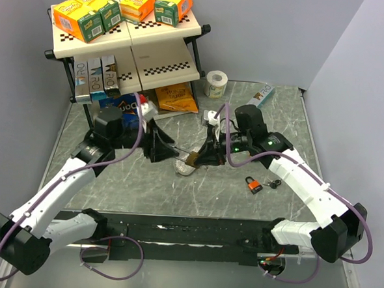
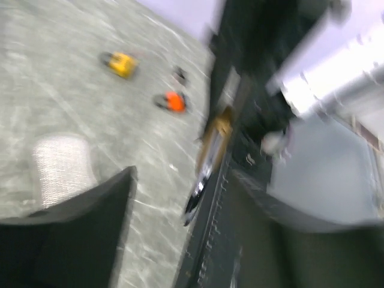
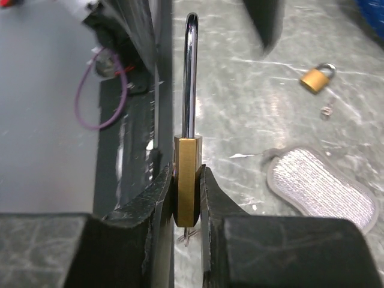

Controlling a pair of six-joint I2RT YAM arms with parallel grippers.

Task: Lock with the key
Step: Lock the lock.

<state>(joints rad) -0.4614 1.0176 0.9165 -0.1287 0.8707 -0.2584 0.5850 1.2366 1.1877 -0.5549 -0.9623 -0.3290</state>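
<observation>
Nearest the arm bases, an orange padlock (image 1: 253, 184) lies flat on the counter (image 1: 176, 195) with a small bunch of keys (image 1: 274, 183) just beside it, clear of both arms. It looks like a spare and not the piece in hand.

Further in, the right hand (image 3: 188, 171) is closed on a brass padlock (image 3: 187, 198), its two fingers pinching the body's flat faces. This grip leaves the steel shackle (image 3: 190, 72) standing out beyond the fingers and the underside of the body bare, which I judge deliberate, since those are the parts a locking move has to reach. A thin sliver of metal shows under the body. It may be the key sitting in the keyhole, but I cannot tell. Seen edge-on, the shackle could be open or snapped home.

Facing it from the other side, the left hand (image 1: 162, 150) has its fingers spread apart with nothing between them, as far as its blurred wrist view allows. It seems poised to work on the held padlock.

A silver mesh pad (image 3: 321, 186) lies on the counter just beyond the right hand. Past that rests a second brass padlock (image 3: 316, 78) with a small key (image 3: 327, 110) near it.

Farthest back stands a shelf (image 1: 146, 33) stacked with boxes.
</observation>
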